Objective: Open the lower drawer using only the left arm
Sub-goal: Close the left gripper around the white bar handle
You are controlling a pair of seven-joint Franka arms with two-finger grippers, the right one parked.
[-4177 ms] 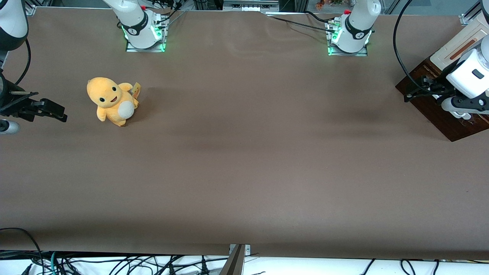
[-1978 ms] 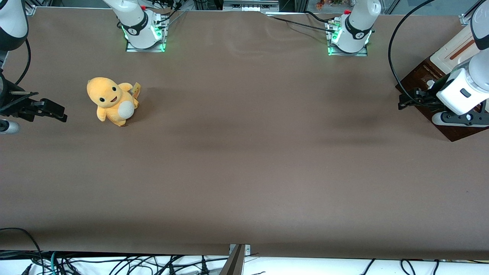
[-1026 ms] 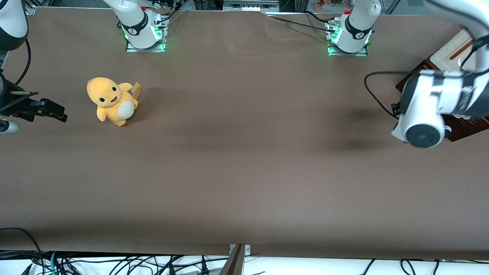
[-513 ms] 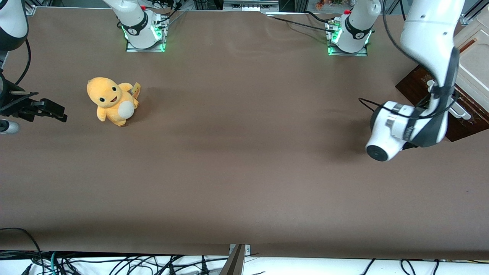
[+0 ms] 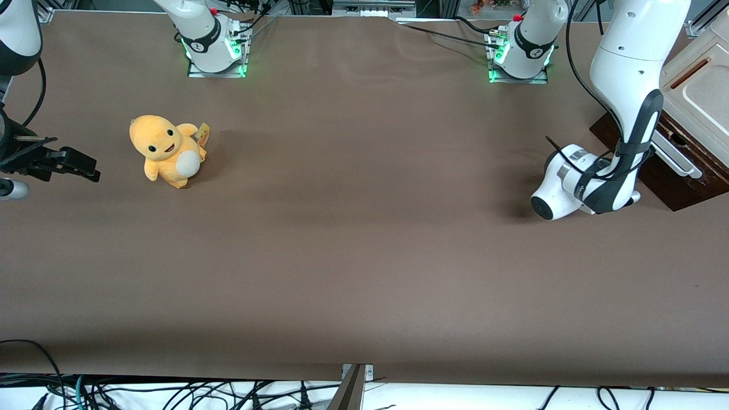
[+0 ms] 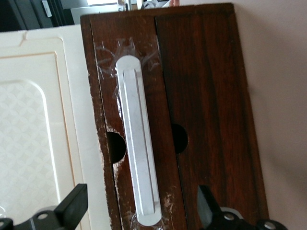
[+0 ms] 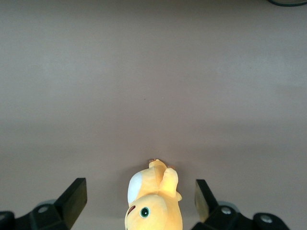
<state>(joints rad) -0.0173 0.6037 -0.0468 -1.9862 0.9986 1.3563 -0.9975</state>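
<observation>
one upper drawer [image 6: 192, 120], dark wood front with a white bar handle [image 6: 136, 148], sits shut at the working arm's end of your brown table [image 5: 364, 256]. gripper [image 6: 139, 211] hovers in front of the handle, fingers [image 6: 72, 207] spread, not touching. left arm [image 5: 621, 114] has swung down since a few seconds ago. yellow plush [image 5: 165, 151] unmoved near the parked arm's end.

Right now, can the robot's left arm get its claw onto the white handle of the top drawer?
Probably yes. The claw is open, one finger on each side of the white handle of the upper drawer, and nothing lies between them. It has not closed on it yet.
</observation>
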